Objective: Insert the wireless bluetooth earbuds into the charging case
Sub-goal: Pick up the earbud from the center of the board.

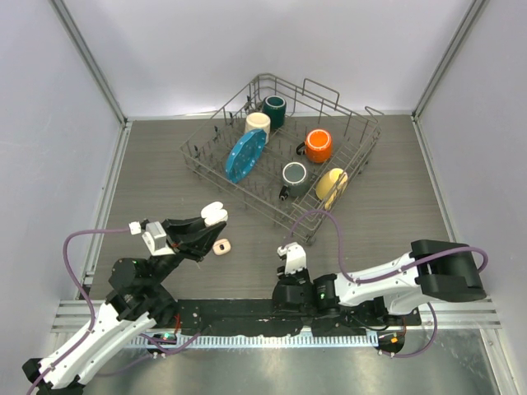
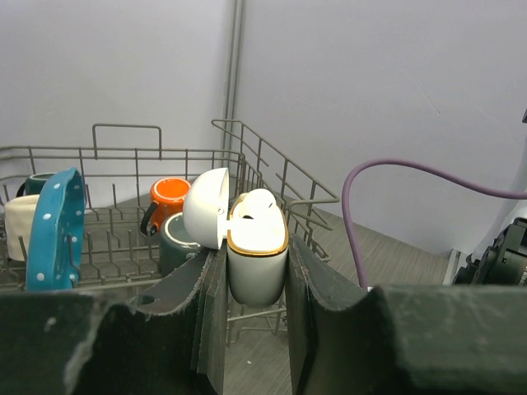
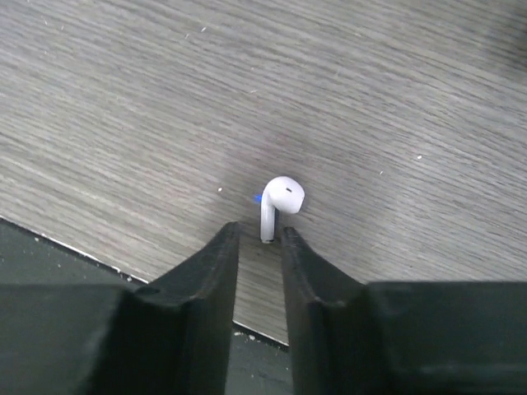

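The right hand (image 3: 259,234), jaws partly open, has its fingertips either side of the stem of a white earbud (image 3: 280,200), the bud's rounded head clear of the tips and on the grey wood-grain surface (image 3: 395,99). To the left, the left hand (image 2: 257,251) is clamped on the sides of a white case (image 2: 257,267) and holds it upright off the surface. The case has a gold rim, its lid (image 2: 206,207) is swung open to the left, and a white bud (image 2: 258,206) sits inside the rim.

Seen from above, the two hands are well apart near the near edge. A small beige item (image 1: 221,246) lies on the surface between them, just beside the left hand. A purple cable (image 1: 325,226) loops up from the right arm.

Farther out, a wire rack (image 1: 362,123) sits askew at the far middle of the surface. It holds a blue plate (image 1: 245,155) on edge and mugs in green (image 1: 275,111), cream (image 1: 258,123), orange (image 1: 319,145), grey (image 1: 294,175) and yellow (image 1: 332,184). Pale walls (image 1: 272,41) with metal corner posts enclose the surface on three sides.
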{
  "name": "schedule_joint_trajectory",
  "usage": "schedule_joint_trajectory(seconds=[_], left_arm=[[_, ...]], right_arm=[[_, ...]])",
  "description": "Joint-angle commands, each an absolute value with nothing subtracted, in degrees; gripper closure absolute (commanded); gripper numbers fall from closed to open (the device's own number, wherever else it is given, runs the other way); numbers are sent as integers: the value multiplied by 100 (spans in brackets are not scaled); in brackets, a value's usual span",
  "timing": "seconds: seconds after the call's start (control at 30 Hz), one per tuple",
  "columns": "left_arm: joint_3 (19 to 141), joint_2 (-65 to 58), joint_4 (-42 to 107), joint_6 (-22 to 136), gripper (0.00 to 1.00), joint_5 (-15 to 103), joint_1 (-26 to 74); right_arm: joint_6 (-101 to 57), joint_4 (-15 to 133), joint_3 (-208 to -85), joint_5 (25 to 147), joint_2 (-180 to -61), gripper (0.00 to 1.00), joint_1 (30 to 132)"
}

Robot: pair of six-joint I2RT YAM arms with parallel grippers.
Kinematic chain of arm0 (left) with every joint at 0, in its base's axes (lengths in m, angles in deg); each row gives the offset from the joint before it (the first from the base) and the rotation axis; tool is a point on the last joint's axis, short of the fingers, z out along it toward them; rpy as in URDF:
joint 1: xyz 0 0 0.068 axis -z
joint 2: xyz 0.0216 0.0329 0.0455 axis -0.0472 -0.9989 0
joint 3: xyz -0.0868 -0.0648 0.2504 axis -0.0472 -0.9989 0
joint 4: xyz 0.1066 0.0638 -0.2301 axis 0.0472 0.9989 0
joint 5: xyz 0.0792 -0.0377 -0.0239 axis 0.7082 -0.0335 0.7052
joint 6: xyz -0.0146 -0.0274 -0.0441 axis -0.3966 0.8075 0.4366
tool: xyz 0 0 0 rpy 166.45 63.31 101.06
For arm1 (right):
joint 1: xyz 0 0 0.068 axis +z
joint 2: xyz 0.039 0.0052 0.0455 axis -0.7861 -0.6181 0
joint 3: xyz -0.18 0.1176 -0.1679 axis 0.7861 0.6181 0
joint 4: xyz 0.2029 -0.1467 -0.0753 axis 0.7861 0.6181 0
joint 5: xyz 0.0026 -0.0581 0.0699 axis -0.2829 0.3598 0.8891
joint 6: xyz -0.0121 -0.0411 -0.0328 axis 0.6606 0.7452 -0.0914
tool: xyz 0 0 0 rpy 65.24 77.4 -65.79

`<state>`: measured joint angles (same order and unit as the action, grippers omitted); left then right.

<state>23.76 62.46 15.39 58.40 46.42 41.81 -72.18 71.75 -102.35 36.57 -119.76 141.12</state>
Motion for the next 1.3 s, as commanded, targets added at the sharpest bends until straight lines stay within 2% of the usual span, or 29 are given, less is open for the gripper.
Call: schedule_joint_trajectory(seconds=[0.0,0.13,0.37,0.63,0.97,1.27], left_arm=[[2543,6308,1436,5890,100,4724,4177],[2543,6299,1418,5881,100,4707,4177],[2570,6282,1409,5873,100,4689,4186],[2579,6387,1523,5846,100,4750,4177],[2570,6414,1567,5811,100,4786,4177],[2552,6379,1532,5820,100,4786,4177]], right_arm=[[-7102,7455,-10393,3762,-11684,63,14156],[-6988,7727,-10639,3665,-11420,53,14156],[-6917,8412,-11412,3384,-11375,47,14068],[-8313,9687,-12151,3761,-11753,48,13558],[-8640,9740,-12239,4227,-12368,48,13436],[-8508,9276,-11994,4613,-12254,48,13067]])
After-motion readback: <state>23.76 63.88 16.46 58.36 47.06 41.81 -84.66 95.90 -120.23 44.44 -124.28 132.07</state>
